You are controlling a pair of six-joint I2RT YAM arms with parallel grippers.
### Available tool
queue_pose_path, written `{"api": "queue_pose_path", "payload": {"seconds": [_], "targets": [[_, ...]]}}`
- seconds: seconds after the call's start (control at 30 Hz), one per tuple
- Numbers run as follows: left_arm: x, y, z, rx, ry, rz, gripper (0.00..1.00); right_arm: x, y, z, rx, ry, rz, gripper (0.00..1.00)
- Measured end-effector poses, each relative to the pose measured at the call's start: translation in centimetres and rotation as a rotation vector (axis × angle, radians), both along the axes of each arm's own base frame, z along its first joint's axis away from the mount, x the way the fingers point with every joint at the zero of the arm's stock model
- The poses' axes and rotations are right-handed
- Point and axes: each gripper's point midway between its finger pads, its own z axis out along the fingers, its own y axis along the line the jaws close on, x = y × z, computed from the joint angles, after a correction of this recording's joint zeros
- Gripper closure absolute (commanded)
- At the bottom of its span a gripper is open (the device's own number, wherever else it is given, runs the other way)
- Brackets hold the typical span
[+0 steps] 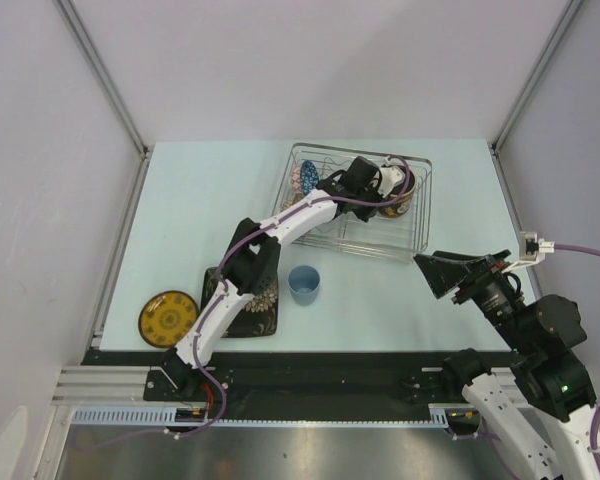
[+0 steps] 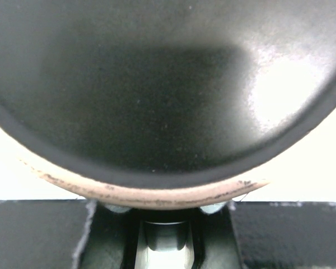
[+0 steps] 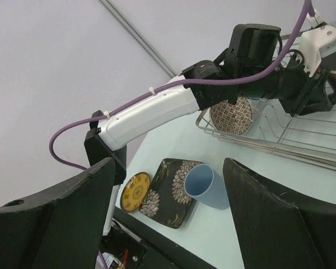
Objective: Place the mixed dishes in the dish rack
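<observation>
Left arm at the rack with a bowl.
Reaches with the left claw (image 1: 385,190) into the right end of the rack (image 1: 310,150), against a beige-rimmed bowl (image 2: 157,84) with dark inside, filling the left wrist view; pinching it. Holds the right claw (image 1: 435,268) spread above the right side of the table (image 1: 200,200), apart from the rack. Shows a blue bowl (image 1: 302,180) on edge at the rack's left end. Shows on the table, outside the rack: blue cup (image 1: 304,284) just beside black plate (image 1: 265,305), yellow plate (image 1: 168,318) further left.
</observation>
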Motion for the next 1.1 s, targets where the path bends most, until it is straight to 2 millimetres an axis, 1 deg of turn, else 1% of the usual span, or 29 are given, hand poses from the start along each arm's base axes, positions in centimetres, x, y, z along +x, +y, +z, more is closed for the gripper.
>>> {"api": "queue_pose_path", "payload": {"seconds": [0.1, 0.17, 0.27, 0.3, 0.37, 0.47, 0.5, 0.63, 0.67, 0.7, 0.73, 0.8, 0.87, 1.0, 1.07, 1.1], "targets": [[0.0, 0.0, -0.1, 0.0, 0.001, 0.0, 0.99, -0.1, 0.0, -0.3, 0.001, 0.007, -0.001, 0.17], [0.0, 0.0, -0.4, 0.002, 0.004, 0.0, 0.96, -0.1, 0.0, -0.5, 0.003, 0.015, -0.001, 0.18], [0.1, -0.1, -0.8, 0.002, 0.006, -0.002, 0.83, 0.0, 0.0, -0.8, 0.007, 0.029, -0.001, 0.18], [0.1, -0.2, -0.8, -0.002, 0.003, -0.003, 0.74, 0.1, 0.1, -1.0, 0.006, 0.033, -0.001, 0.18], [0.0, -0.3, -0.7, -0.006, 0.003, -0.007, 0.65, 0.2, 0.1, -1.3, 0.006, 0.043, 0.0, 0.18], [0.3, -0.9, -0.2, -0.033, -0.014, -0.018, 0.41, 0.3, 0.2, -1.7, 0.006, 0.054, 0.0, 0.17], [0.5, -1.3, 0.2, -0.049, -0.026, -0.023, 0.29, 0.3, 0.2, -1.8, 0.008, 0.059, 0.0, 0.17], [0.7, -2.1, 1.0, -0.084, -0.049, -0.037, 0.23, 0.2, 0.2, -1.9, 0.014, 0.067, 0.001, 0.17], [0.6, -2.2, 1.1, -0.088, -0.049, -0.04, 0.2, 0.2, 0.2, -1.9, 0.016, 0.068, 0.001, 0.17], [0.6, -2.2, 1.2, -0.09, -0.05, -0.04, 0.12, 0.2, 0.2, -1.9, 0.017, 0.068, 0.001, 0.17], [0.5, -2.2, 1.4, -0.091, -0.051, -0.041, 0.08, 0.2, 0.2, -1.9, 0.018, 0.068, 0.001, 0.17], [0.5, -2.1, 1.9, -0.094, -0.055, -0.042, 0.04, 0.2, 0.2, -1.9, 0.018, 0.067, 0.001, 0.17], [0.3, -1.9, 2.7, -0.097, -0.058, -0.04, 0.0, 0.2, 0.2, -2.0, 0.017, 0.069, 0.001, 0.16], [-0.8, -0.9, 5.4, -0.104, -0.064, -0.04, 0.0, 0.2, 0.2, -2.7, -0.006, 0.09, 0.0, 0.16], [-1.7, 0.1, 7.6, -0.111, -0.072, -0.039, 0.0, 0.5, 0.3, -3.4, -0.033, 0.108, 0.002, 0.18], [-2.1, 0.8, 8.8, -0.116, -0.076, -0.034, 0.0, 0.7, 0.4, -3.7, -0.045, 0.119, 0.006, 0.2]]}}
